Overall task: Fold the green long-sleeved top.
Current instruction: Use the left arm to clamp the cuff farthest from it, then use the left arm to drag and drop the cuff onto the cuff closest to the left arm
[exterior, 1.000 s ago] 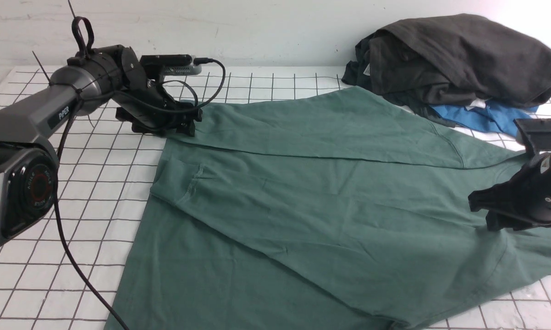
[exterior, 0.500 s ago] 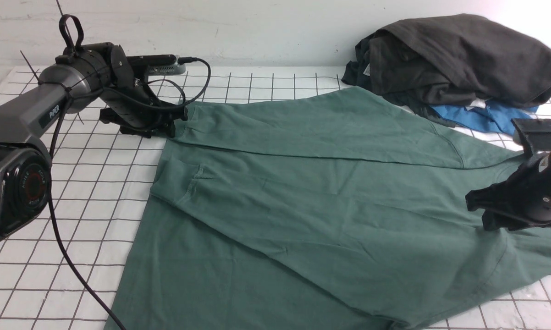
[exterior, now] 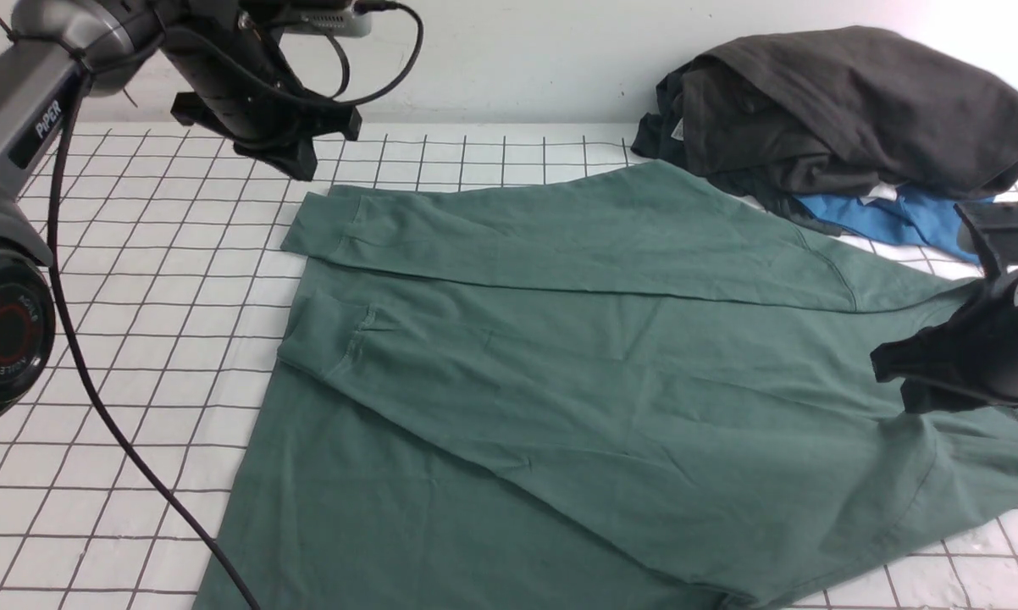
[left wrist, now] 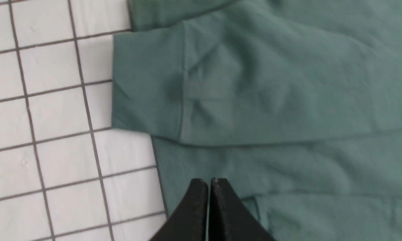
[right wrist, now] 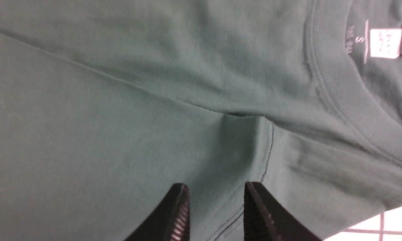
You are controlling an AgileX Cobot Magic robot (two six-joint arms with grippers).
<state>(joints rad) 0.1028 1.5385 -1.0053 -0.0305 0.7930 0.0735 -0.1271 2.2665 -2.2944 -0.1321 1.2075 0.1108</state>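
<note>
The green long-sleeved top [exterior: 560,364] lies spread on the gridded table, both sleeves folded across its body. The far sleeve's ribbed cuff [exterior: 323,224] rests flat at the left, and the other cuff [exterior: 327,330] lies just nearer. My left gripper [exterior: 299,165] hangs in the air above and behind that far cuff [left wrist: 147,83]. It [left wrist: 209,182] is shut with nothing in it. My right gripper [exterior: 899,381] hovers low over the shoulder seam, near the crew neck and its white label [right wrist: 385,43]. Its jaws [right wrist: 216,189] stand apart, with only cloth below them.
A dark charcoal-grey garment [exterior: 848,110] is heaped at the back right, on top of a bright blue one [exterior: 890,216]. The white gridded table [exterior: 136,296] shows bare to the left of the top. The left arm's black cable [exterior: 111,424] trails over that side.
My left gripper has left the far sleeve's cuff, closed, and risen up and back. The cuff now lies flat. My right gripper has barely moved, its jaws a little narrower.
</note>
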